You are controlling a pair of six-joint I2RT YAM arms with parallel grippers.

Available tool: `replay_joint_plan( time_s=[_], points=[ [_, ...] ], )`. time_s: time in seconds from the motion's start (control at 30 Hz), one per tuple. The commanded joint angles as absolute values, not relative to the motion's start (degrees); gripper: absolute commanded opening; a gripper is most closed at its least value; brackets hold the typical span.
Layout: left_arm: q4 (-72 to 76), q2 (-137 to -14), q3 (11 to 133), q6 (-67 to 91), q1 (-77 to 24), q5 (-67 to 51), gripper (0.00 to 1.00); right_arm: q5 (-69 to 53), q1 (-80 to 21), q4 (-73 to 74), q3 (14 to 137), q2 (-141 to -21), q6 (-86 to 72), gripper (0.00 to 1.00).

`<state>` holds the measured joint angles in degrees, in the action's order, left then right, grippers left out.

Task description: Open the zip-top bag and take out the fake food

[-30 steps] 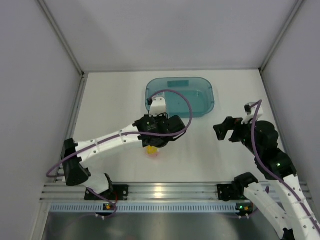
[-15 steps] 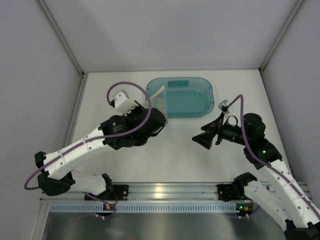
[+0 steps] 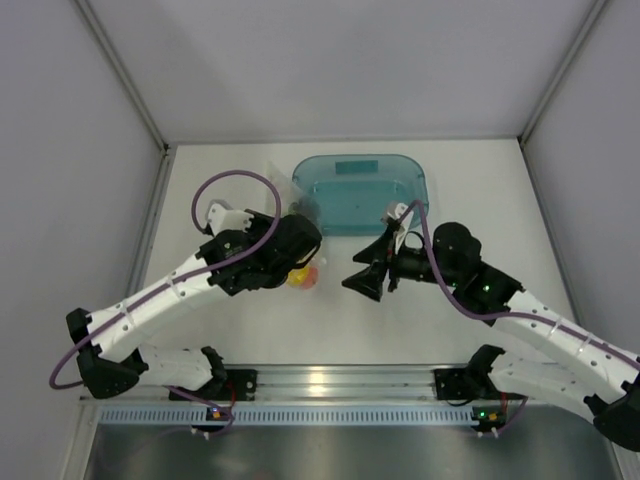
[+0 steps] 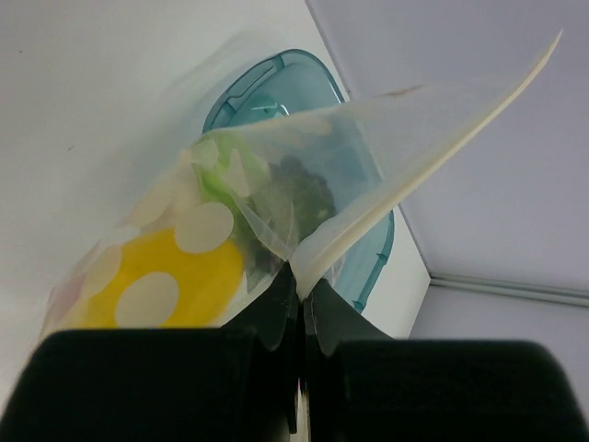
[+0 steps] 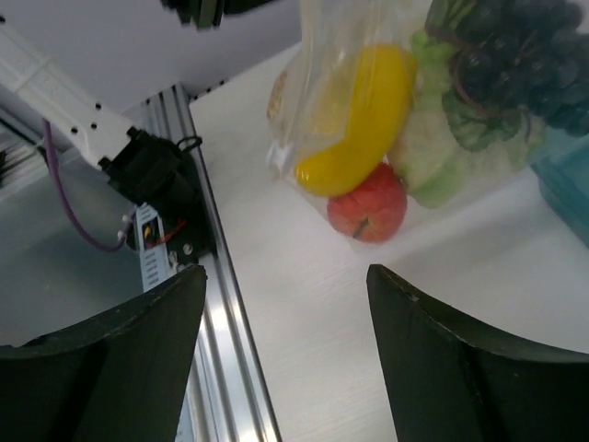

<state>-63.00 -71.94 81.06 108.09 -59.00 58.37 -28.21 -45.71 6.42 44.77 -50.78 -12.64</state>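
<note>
Pinching the top edge of the zip-top bag tight in the left gripper, with that arm stretched to the near-left corner of the teal tray and the wrist rolled over. Hanging just in front of that corner, stuffed with the fake food: yellow fruit, red apple, grapes, cauliflower. Levelled at the bag from in front of the tray with the right gripper, spread wide, gripping nothing. Perhaps brushing the table underneath; hard to say.

Right pincer nearer zip-top bag
</note>
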Motion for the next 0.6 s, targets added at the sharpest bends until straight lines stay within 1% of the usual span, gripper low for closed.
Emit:
replay_joint_plan(
  time_s=[0.0, 0.07, 0.1, 0.17, 0.23, 0.3, 0.43, 0.57],
  points=[
    [-62.05, -68.56, 79.37, 121.36, -58.8, 61.7, 0.0, -20.33, -47.37, -9.56, 44.49, -51.59, -14.14, 0.71],
    [-61.96, -67.86, 78.14, 125.41, -58.8, 62.49, 0.0, -16.72, -47.37, -13.86, 42.03, -51.68, -14.85, 0.7],
    [-61.96, -67.59, 77.87, 127.6, -58.8, 62.75, 0.0, -16.09, -47.37, -17.72, 41.32, -52.2, -15.81, 0.7],
    [-61.96, -67.41, 77.52, 129.37, -58.8, 63.8, 0.0, -15.82, -47.29, -20.64, 40.78, -53.43, -16.52, 0.7],
    [-62.05, -67.67, 77.87, 130.25, -58.8, 64.25, 0.0, -16.96, -47.46, -23.46, 40.87, -55.72, -17.75, 0.64],
    [-62.14, -67.76, 78.31, 130.78, -58.8, 64.95, 0.0, -17.31, -47.9, -27.3, 40.35, -57.21, -18.63, 0.62],
    [-62.14, -67.41, 77.96, 132.45, -58.8, 64.69, 0.0, -17.4, -49.04, -34.43, 37.88, -58.09, -19.42, 0.62],
    [-61.96, -67.41, 77.87, 132.54, -58.8, 63.63, 0.0, -15.74, -49.83, -35.25, 38.23, -58.8, -18.11, 0.61]
  ],
)
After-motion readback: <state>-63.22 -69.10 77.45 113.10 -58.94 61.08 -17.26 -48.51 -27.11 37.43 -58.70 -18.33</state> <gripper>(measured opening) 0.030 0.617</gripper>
